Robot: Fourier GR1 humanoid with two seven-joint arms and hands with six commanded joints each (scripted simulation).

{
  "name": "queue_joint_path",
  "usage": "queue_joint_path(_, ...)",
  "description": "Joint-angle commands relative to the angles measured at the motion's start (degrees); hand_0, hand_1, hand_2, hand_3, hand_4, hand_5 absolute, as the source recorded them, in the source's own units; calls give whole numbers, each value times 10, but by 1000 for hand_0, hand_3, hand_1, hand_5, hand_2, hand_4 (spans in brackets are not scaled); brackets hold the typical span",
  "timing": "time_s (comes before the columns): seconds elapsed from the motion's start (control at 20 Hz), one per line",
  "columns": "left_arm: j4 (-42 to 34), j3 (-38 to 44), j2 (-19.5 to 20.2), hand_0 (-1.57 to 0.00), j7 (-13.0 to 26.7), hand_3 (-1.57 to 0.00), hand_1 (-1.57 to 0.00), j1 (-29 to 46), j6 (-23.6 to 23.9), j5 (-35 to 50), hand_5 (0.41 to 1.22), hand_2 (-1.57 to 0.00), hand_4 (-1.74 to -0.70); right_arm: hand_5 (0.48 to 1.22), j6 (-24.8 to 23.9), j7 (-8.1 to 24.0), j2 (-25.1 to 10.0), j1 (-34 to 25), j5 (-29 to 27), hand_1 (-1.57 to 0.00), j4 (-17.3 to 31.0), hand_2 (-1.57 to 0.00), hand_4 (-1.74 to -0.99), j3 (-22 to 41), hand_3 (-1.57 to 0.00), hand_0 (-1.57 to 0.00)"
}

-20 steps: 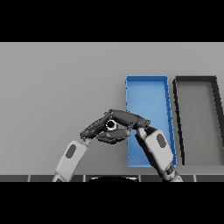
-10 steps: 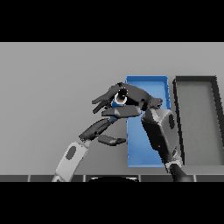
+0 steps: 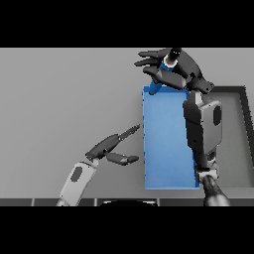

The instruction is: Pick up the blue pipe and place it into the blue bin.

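Note:
My right hand (image 3: 174, 70) is raised over the far end of the blue bin (image 3: 166, 144), its fingers curled round the blue pipe (image 3: 159, 79). The pipe points down and left, with its dark, white-ringed end showing at the top of the hand and its lower end near the bin's far left corner. The right forearm hides part of the bin's right side. My left hand (image 3: 110, 147) rests low over the table just left of the bin, fingers straight and holding nothing.
A black bin (image 3: 238, 124) stands right of the blue one, partly hidden behind my right arm. Grey table (image 3: 64, 99) stretches to the left.
My right hand has lifted the pipe up and away, from the bin's left edge to above its far end. The left hand has stayed low beside the bin.

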Motion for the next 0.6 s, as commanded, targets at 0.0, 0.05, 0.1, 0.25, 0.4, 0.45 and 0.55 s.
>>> queue_joint_path(0.0, -4, -2, 6, 1, -11, 1, 1, 10, -4, 1, 474, 1, -950, 1221, 1, 1, -8, 11, 14, -1571, 13, -1571, -1499, -8, -1571, -1571)
queue_joint_path(0.05, -9, -1, 5, 1, -11, 1, 1, 8, -3, 2, 472, 1, -950, 1221, 1, 4, -10, 21, 27, -1571, 18, -1571, -1499, -11, -1571, -1571)
queue_joint_path(0.1, -6, -2, 2, 1, -6, 1, 1, 2, 0, -2, 470, 1, -947, 1221, 5, 2, -8, 35, 42, -1571, 23, -1571, -1499, -10, -1571, -1571)
queue_joint_path(0.25, 1, 0, 4, 1, -20, 1, 1, -1, 3, -7, 463, 1, -941, 1221, 8, 12, -11, 76, 84, -1571, 38, -1571, -1499, -16, -1571, -1571)
queue_joint_path(0.4, 9, -3, 1, 1, -19, 1, 1, -3, 7, -16, 460, 1, -935, 1221, -1, 49, -12, 111, 116, -1571, 35, -1571, -1500, -19, -1571, -1571)
queue_joint_path(0.45, 6, -4, -1, 1, -23, 1, 1, -4, 8, -16, 460, 1, -931, 1221, 2, 51, -14, 127, 128, -1571, 38, -1571, -1500, -22, -1571, -1571)
queue_joint_path(0.55, 12, -6, 0, 1, -33, 1, 1, -2, 13, -24, 463, 1, -927, 1221, -9, 70, -10, 154, 155, -1571, 32, -1571, -1500, -22, -1571, -1571)
